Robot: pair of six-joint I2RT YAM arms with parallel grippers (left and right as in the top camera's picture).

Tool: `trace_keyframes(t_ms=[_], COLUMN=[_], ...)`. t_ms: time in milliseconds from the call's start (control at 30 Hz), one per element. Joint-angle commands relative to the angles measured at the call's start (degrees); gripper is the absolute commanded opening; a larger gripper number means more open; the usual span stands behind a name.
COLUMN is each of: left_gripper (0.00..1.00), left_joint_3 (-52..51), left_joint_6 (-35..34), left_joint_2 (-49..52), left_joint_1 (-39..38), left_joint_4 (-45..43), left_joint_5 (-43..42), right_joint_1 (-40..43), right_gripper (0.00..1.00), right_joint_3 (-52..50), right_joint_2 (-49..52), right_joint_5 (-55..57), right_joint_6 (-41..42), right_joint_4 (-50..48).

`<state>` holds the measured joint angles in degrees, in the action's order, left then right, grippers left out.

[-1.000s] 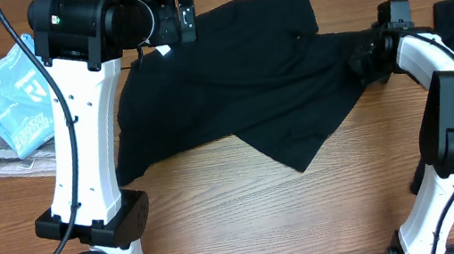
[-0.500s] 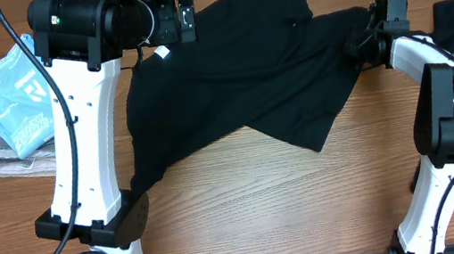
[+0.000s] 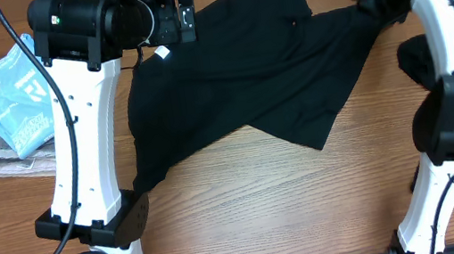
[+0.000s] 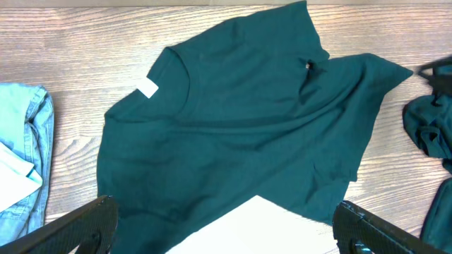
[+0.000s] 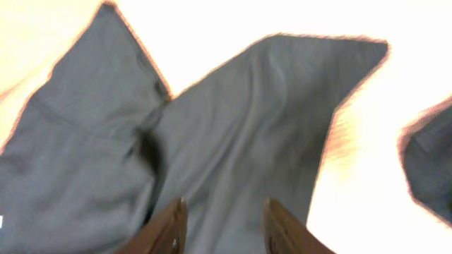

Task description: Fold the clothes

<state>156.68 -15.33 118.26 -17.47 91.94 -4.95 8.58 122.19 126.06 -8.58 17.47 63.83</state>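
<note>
Black T-shirt (image 3: pixel 238 80) lies rumpled across the surface (image 3: pixel 249 214), so with left claw (image 4: pixel 222 215) and right claw (image 5: pixel 224 226) both apart and empty, I should pinch opposite edges and draw it flat before folding.

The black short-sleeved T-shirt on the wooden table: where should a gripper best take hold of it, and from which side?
Probably at the pointed lower corner of the black T-shirt, coming from the near side of the wooden table: that corner lies flat and juts out with bare wood on both sides.

Left hand (image 4: pixel 224 209) hovers with jaws spread wide; right hand (image 5: pixel 224 217) hangs raised, jaws partly parted
</note>
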Motion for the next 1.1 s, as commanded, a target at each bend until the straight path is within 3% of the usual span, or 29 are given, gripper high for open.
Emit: trace_keyframes(t_ms=[0, 567, 867, 1067], left_gripper=[1.00, 1.00, 1.00, 1.00], left_joint_3=[0.17, 0.17, 0.17, 0.17], left_joint_6=[-0.33, -0.33, -0.33, -0.33], left_joint_2=[-0.92, -0.92, -0.92, -0.92], left_joint_1=[0.20, 0.20, 0.20, 0.20], left_joint_4=[-0.04, -0.04, -0.07, -0.04], left_joint_5=[0.07, 0.04, 0.07, 0.07], right_joint_1=[-0.02, -5.46, -18.78, -24.55], right_gripper=[0.37, 0.28, 0.31, 0.30], right_joint_3=[4.57, 4.52, -9.44, -22.97], right_joint_2=[-6.43, -10.97, -13.57, -14.16], right_joint_5=[-0.55, -2.45, 0.37, 3.41], right_joint_6=[-0.68, 3.58, 14.03, 19.89], right_joint_4=[6.86, 32.76, 32.76, 25.86])
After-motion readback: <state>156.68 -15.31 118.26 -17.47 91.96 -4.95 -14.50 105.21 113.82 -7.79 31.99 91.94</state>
